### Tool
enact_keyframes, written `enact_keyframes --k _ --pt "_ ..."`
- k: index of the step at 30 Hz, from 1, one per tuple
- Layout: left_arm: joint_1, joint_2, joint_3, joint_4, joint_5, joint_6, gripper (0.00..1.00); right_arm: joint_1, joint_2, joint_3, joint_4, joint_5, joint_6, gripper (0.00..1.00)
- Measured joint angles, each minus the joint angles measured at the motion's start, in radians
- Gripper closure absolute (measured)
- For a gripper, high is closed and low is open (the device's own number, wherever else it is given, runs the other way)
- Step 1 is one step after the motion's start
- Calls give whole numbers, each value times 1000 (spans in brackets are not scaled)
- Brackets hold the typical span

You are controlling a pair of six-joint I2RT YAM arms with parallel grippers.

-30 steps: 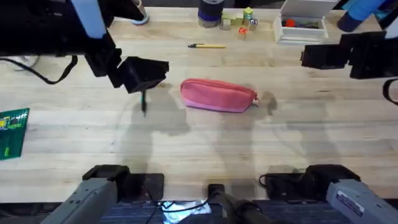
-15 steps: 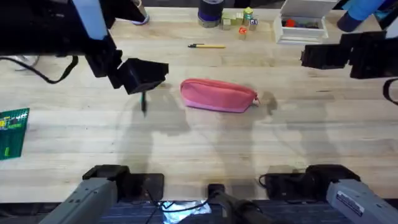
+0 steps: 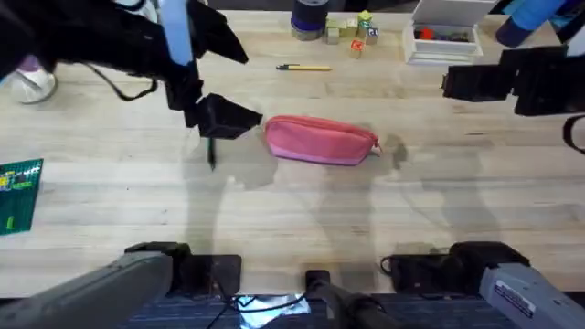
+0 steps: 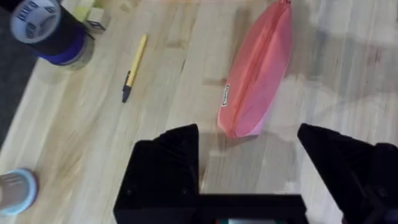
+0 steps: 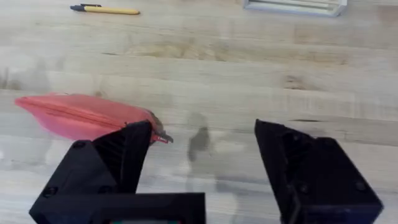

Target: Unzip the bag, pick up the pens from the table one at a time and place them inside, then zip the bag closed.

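The pink bag lies zipped shut mid-table, its zip pull at the right end. My left gripper hovers just off the bag's left end; in the left wrist view it is open, with the bag ahead of its fingers. A dark pen lies on the table just below that gripper. The yellow pen rests farther back and also shows as the yellow pen and the yellow pen. My right gripper hangs open to the bag's right, above the bare table.
A green card lies at the left edge. Along the back stand a dark blue cup, small coloured blocks and a white tray. Bare wood stretches in front of the bag.
My left arm has swung right, bringing its gripper closer to the bag's left end. The bag, both pens and the right arm have not moved.
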Motion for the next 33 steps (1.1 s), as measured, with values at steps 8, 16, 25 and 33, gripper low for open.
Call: enact_keyframes --k 8,16,25,33 --pt "-4 196 0 0 23 30 7 0 0 0 0 0 0 5" --pt "-77 375 0 10 23 93 6 0 0 0 0 0 0 5" --pt "-130 503 0 90 26 133 6 0 0 0 0 0 0 5" --pt "-131 524 0 93 26 137 6 0 0 0 0 0 0 5"
